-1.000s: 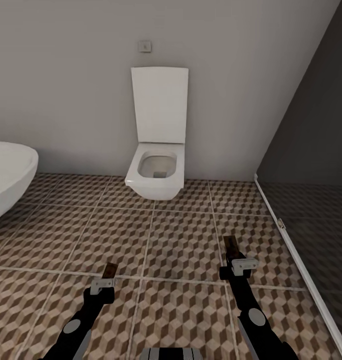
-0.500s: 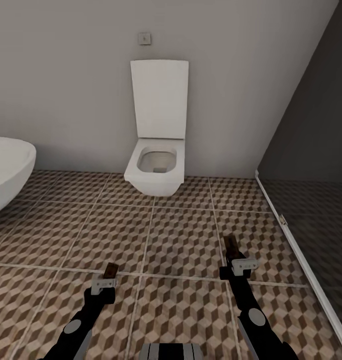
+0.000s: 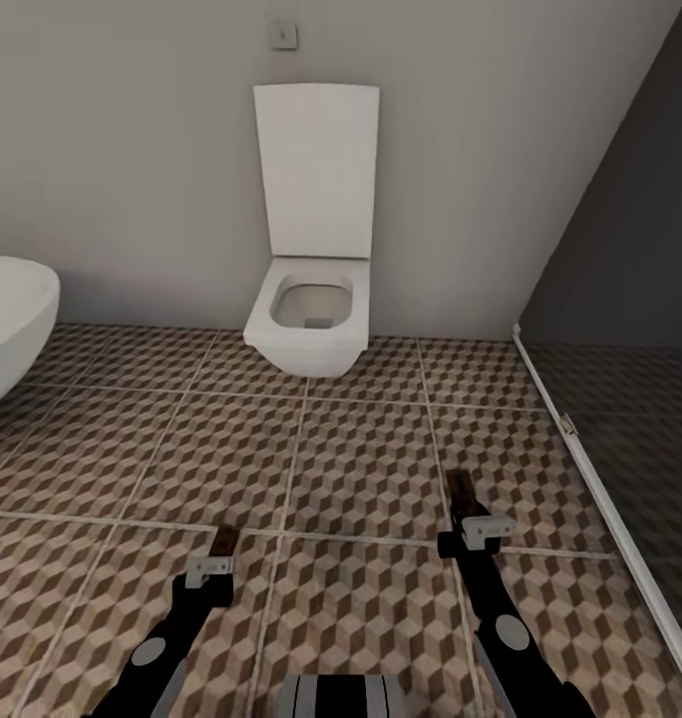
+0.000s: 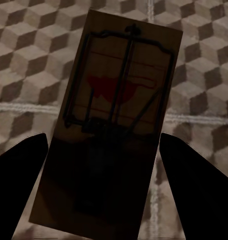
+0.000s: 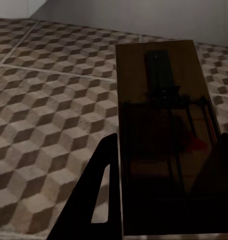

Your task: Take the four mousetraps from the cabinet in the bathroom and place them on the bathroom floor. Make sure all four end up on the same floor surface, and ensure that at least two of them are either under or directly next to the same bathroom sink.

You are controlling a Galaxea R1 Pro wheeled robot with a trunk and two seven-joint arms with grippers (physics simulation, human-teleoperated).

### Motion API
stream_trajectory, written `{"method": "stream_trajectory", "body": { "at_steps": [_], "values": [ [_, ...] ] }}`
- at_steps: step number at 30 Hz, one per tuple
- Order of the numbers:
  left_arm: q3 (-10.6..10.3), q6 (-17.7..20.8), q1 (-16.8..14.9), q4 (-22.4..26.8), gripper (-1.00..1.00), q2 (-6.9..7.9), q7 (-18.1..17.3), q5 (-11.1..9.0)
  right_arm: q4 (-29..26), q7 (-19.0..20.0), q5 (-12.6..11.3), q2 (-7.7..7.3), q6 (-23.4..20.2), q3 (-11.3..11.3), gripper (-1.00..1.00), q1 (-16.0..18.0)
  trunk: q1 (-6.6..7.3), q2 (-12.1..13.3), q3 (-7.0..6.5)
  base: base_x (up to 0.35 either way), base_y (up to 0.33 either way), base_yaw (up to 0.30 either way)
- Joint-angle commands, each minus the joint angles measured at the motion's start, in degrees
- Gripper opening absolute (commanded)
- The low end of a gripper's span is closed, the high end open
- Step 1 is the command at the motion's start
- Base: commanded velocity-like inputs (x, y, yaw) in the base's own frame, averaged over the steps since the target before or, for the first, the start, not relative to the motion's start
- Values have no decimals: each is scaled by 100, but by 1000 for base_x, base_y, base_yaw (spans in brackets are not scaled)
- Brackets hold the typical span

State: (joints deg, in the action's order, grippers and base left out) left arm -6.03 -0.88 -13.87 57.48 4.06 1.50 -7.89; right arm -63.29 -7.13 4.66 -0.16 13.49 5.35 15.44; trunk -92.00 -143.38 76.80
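Each gripper carries one mousetrap low over the bathroom floor (image 3: 361, 449). My left gripper (image 3: 217, 560) is shut on a small tan mousetrap (image 3: 224, 541); in the left wrist view the mousetrap (image 4: 119, 115), with its dark wire bar and a red mark, sits between the dark fingers (image 4: 21, 175) of the left gripper (image 4: 104, 145). My right gripper (image 3: 473, 524) is shut on a second mousetrap (image 3: 460, 491), which in the right wrist view is a dark board (image 5: 164, 125) between the fingers (image 5: 101, 190). The cabinet and the bathroom sink are out of view.
A white wall-hung toilet (image 3: 309, 319) with its lid up stands straight ahead against the grey wall. The rim of the white bathtub (image 3: 7, 319) juts in at the left. A dark glass shower screen (image 3: 620, 399) with a white floor rail runs along the right.
The whole view has moved forward towards the toilet, which now looks larger and higher. Both grippers keep their mousetraps and their places in the picture.
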Motion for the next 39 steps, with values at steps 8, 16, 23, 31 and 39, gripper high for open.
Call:
{"method": "stream_trajectory", "body": {
  "at_steps": [8,16,23,31,39],
  "values": [
    [-21,-9,-2,0,-100,7,17,-63,1,-43,43,-2,4,10,-100,2,-19,-12,181,0,0,0],
    [-21,-9,-2,0,-100,7,17,-61,1,-43,43,-2,4,10,-100,2,-40,-23,359,0,0,0],
    [-21,-9,-2,0,-100,7,17,-62,2,-43,43,-2,4,10,-100,2,-58,-32,514,0,0,0],
    [-21,-9,-2,6,-100,7,17,-61,1,-43,43,-2,12,10,-100,2,-79,-43,691,0,0,0],
    [-21,-9,-2,9,-100,7,24,-57,1,-43,44,-2,20,10,-100,2,-99,-54,868,0,0,0]
  ]
}}
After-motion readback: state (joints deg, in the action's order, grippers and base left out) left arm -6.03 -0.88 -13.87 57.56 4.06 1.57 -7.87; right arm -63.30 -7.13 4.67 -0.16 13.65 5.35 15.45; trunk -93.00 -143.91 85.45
